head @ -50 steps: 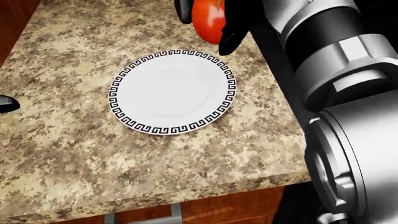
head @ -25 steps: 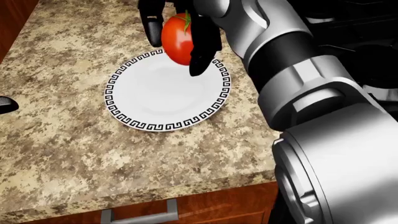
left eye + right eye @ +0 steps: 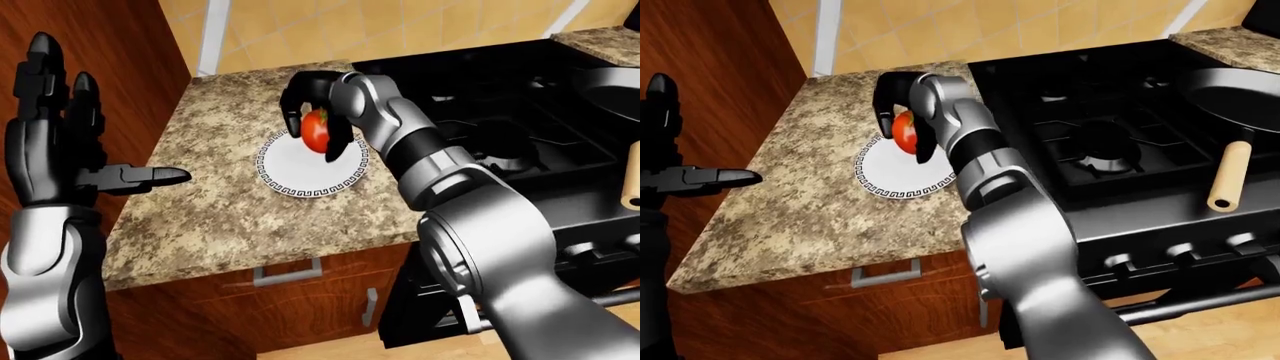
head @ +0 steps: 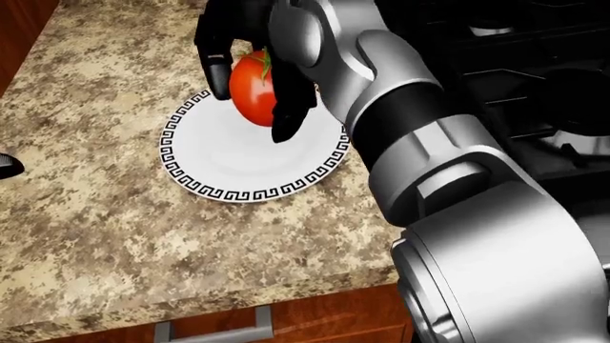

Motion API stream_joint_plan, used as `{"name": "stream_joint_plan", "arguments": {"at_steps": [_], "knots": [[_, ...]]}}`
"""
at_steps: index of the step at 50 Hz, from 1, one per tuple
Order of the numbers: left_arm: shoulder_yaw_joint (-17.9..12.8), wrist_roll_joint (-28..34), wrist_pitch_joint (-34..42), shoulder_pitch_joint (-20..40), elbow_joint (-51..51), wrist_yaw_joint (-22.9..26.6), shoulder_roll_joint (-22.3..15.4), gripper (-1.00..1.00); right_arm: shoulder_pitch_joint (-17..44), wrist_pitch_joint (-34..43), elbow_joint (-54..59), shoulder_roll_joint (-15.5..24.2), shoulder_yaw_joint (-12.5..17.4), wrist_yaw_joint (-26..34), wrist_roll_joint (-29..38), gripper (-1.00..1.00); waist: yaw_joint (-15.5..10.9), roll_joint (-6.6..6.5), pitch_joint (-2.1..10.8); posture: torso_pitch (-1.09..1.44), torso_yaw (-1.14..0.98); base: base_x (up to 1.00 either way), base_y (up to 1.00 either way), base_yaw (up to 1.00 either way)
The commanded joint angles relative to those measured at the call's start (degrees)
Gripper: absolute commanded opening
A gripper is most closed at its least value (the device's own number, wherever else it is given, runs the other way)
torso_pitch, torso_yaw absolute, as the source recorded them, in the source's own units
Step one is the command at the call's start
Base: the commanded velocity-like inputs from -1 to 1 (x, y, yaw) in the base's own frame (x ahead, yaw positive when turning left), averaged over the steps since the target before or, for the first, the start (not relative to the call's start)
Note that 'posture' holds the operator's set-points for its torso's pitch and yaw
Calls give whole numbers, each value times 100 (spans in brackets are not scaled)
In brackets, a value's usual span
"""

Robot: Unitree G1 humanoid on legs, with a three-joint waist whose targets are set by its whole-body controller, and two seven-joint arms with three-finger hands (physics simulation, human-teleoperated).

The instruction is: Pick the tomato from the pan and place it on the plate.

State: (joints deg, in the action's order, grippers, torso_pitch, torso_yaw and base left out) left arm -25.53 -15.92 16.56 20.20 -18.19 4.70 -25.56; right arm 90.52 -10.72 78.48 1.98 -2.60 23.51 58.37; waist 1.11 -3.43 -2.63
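A: Start at the left of the left-eye view. What is your left hand (image 3: 55, 142) doing?

B: It stands raised beside the desk (image 4: 86, 214), fingers spread and holding nothing. You have it well apart from the work.

A: And next, toward the middle?

B: The plate (image 4: 229, 157), white with a black key-pattern rim, lies flat on the desk. Your right hand (image 4: 249, 71) hangs over its upper part, and the dark fingers (image 4: 288, 107) are closed round the tomato (image 4: 252, 89). The tomato sits in that grip above the plate; I judge it is not resting on the plate at this point, though the gap is hard to read.

A: How will the tomato handle?

B: My guess: light, smooth-skinned, round and a bit soft, so it can slip or bruise if you squeeze hard, and it may roll once freed. You hold it across its widest part, with fingers on opposite sides, which looks like the right place. Lower it close to the middle of the plate before you loosen your fingers, so it settles within the rim.

A: Anything further right?

B: In the right-eye view the black stove (image 3: 1110, 150) adjoins the desk, and the pan (image 3: 1240, 94) with its pale handle sits at the far right, with no tomato in it.
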Motion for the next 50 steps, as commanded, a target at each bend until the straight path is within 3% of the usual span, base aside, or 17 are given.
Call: {"name": "stream_joint_plan", "arguments": {"at_steps": [1,6,9,14,24,35,48,50], "knots": [[-80,-11,-147,134,-187,-18,-104,100,240,-56,-252,41,30,-101,-35,-76,2,-44,170,0,0,0,0,0],[-89,-17,-148,128,-189,-14,-108,100,190,-84,-250,-2,5,-164,4,-13,3,-46,172,0,0,0,0,0],[-83,-10,-163,128,-174,-14,-105,100,177,-83,-249,-27,5,-187,16,39,4,-48,173,0,0,0,0,0],[-74,-7,-162,140,-165,-18,-107,100,159,-73,-254,-54,11,-184,15,84,4,-52,173,0,0,0,0,0],[-69,-8,-154,138,-171,-23,-101,100,124,-59,-265,-57,-12,-59,45,82,6,-50,176,0,0,0,0,0],[-73,-5,-179,137,-140,-18,-103,100,432,-49,-271,90,26,270,38,67,11,-53,163,0,0,0,0,0],[-96,-46,-117,164,-183,-31,-147,100,840,-20,-275,263,72,565,23,71,20,-54,144,0,0,0,0,0],[-93,-52,-101,171,-199,-34,-150,100,901,-34,-284,327,68,666,38,87,20,-52,139,0,0,0,0,0]]}}
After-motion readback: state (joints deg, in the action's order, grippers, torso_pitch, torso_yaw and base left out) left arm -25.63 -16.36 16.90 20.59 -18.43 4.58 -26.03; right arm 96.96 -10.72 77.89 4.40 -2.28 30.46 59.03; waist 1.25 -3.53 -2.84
